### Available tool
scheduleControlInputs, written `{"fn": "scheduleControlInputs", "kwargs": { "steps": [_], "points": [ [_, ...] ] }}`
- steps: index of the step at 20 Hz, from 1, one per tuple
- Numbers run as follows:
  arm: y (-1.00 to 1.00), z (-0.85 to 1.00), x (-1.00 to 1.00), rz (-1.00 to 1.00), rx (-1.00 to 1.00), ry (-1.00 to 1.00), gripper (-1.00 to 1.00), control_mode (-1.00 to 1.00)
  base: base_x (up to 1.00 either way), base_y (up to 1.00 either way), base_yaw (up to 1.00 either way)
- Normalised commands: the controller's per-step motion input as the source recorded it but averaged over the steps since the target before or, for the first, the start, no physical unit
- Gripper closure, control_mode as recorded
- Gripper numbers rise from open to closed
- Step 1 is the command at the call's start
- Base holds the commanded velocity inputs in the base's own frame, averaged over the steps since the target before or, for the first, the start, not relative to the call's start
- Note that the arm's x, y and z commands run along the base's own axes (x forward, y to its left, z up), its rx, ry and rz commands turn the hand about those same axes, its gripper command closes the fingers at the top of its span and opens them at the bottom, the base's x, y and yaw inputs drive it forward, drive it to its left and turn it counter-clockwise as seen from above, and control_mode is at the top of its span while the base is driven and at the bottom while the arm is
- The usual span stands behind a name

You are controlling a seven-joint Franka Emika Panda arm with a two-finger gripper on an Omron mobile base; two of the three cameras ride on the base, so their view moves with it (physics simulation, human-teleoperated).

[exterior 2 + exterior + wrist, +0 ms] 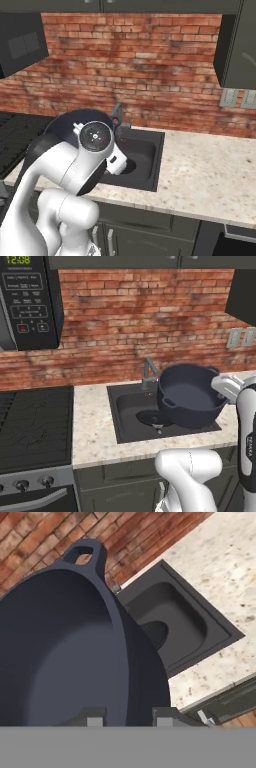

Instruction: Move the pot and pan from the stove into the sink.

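Note:
The dark blue-grey pot [192,396] hangs tilted above the right part of the sink [127,418], its opening facing the camera and one loop handle low on its left. My gripper [220,387] is shut on the pot's right rim. In the hand view the pot [75,647] fills the left side, with the rim wall pinched in my gripper [127,718] and a loop handle at the far edge. The sink [190,619] lies beyond and below it. The pot [65,122] shows behind my arm in the right base view. The stove [35,426] stands at the left, its visible grates bare. The pan is in the sink, partly hidden by the pot.
An angular grey faucet [148,373] rises at the sink's back edge, close to the pot's left side. Beige speckled counter [210,175] stretches to the right of the sink [145,150]. A microwave [30,301] hangs above the stove, against the brick wall.

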Motion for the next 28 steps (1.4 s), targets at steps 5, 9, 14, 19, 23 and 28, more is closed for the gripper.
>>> {"fn": "scheduleControlInputs", "kwargs": {
  "steps": [5,9,14,19,23,28],
  "points": [
    [-0.01,-0.34,0.10,0.05,0.00,0.04,1.00,-1.00,0.00,0.00,0.00],
    [0.00,-0.28,0.23,0.02,0.02,0.01,1.00,-1.00,0.00,0.00,0.00],
    [0.00,-0.19,0.34,0.00,0.00,0.00,1.00,-1.00,0.00,0.00,0.00],
    [0.00,-0.15,0.37,0.00,0.00,0.01,1.00,-1.00,0.00,0.00,0.00],
    [0.00,-0.16,0.27,0.00,0.00,0.07,1.00,-1.00,0.00,0.00,0.00],
    [0.00,-0.23,0.06,0.00,-0.01,0.12,1.00,-1.00,0.00,0.00,0.00]
  ]
}}
